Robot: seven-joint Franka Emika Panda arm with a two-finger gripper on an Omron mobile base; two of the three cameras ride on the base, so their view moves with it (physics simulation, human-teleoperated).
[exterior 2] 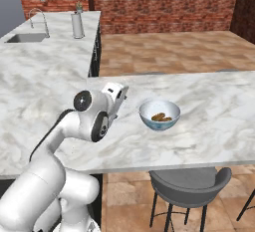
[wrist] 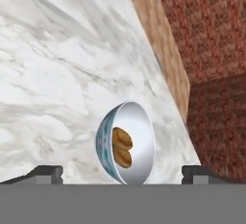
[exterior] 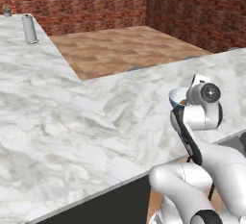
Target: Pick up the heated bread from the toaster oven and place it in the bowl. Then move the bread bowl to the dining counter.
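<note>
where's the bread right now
The bread lies inside the bowl on the dining counter, just right of the open claw in the right base view.

White marble table (exterior: 62,117) carries a grey upright canister (exterior: 30,29) at its far left; the bowl's (exterior: 177,96) rim shows just behind the arm's wrist.

Base views flank bowl (exterior 2: 159,115), hand view close

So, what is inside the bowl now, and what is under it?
Inside the bowl lies the bread, golden-brown, on the white inner surface. The bowl stands on the dining counter. The marble directly beneath it is covered, and so is the underside of the bread.
</note>
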